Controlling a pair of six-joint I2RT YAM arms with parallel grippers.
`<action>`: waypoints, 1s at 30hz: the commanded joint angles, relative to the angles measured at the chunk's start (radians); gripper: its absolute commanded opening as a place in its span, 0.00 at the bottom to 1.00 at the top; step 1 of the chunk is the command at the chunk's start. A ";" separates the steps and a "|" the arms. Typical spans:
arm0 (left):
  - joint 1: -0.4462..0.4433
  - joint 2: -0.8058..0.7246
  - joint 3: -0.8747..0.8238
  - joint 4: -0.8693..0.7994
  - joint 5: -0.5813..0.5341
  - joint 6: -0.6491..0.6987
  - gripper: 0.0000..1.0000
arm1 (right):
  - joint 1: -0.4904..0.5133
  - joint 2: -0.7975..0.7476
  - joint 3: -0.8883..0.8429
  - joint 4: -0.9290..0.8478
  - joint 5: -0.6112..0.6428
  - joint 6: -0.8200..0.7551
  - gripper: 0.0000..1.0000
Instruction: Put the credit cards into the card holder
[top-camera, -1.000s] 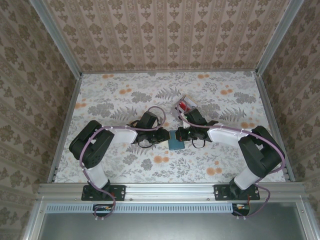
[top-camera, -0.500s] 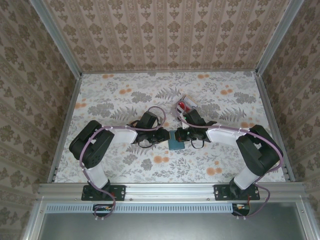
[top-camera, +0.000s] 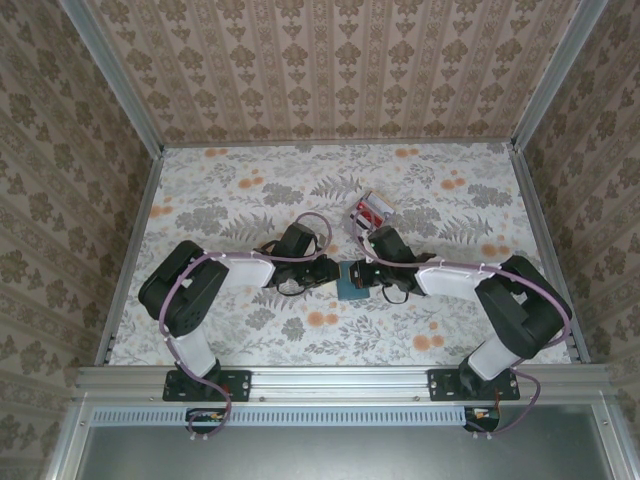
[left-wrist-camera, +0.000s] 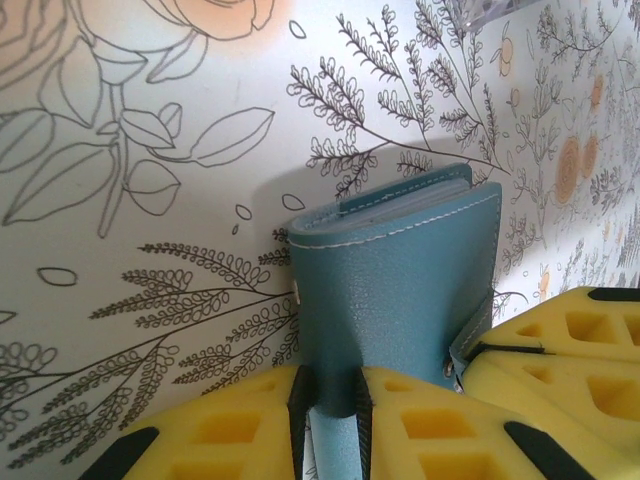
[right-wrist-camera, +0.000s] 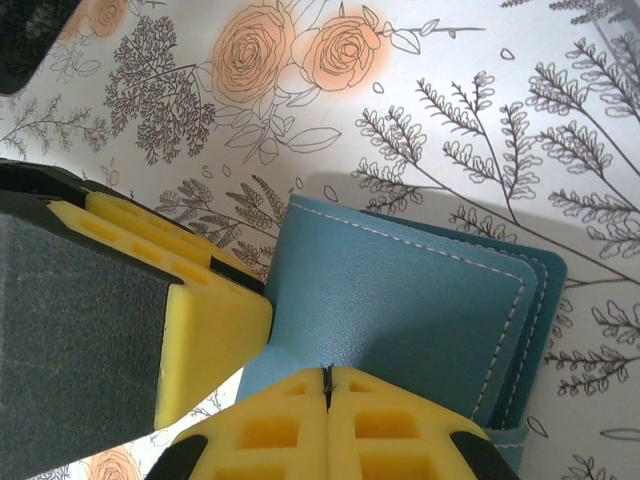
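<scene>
The teal card holder (top-camera: 350, 283) lies folded on the flowered table between both grippers. My left gripper (left-wrist-camera: 330, 400) is part open around an edge of its cover (left-wrist-camera: 400, 270). From the opposite side my right gripper (right-wrist-camera: 327, 385) has its pads pressed tight together against the case (right-wrist-camera: 400, 300). In the left wrist view the case's snap strap (left-wrist-camera: 462, 352) runs into the seam between the right gripper's yellow fingers (left-wrist-camera: 560, 330). The credit cards (top-camera: 372, 210), a small pale and red pile, lie on the table just beyond the right wrist, apart from both grippers.
The floral tablecloth (top-camera: 250, 190) covers the table, which is walled by patterned panels with metal rails on the left (top-camera: 130, 250) and right (top-camera: 545, 250). Both forearms (top-camera: 240, 266) (top-camera: 450, 272) stretch inward low over the cloth. Open cloth lies behind and in front of the case.
The right wrist has shifted a little nearer and lower, uncovering more of the card pile behind it. The left arm and the teal case have stayed where they were.
</scene>
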 joint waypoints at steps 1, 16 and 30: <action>-0.016 0.013 0.014 0.014 -0.005 0.003 0.23 | 0.015 0.000 -0.061 -0.088 0.039 0.008 0.03; -0.034 -0.013 0.011 0.013 -0.020 0.012 0.23 | 0.065 -0.033 -0.207 0.046 0.154 -0.051 0.03; -0.058 -0.025 0.019 0.008 -0.031 0.024 0.23 | 0.129 -0.089 -0.272 0.055 0.222 -0.046 0.01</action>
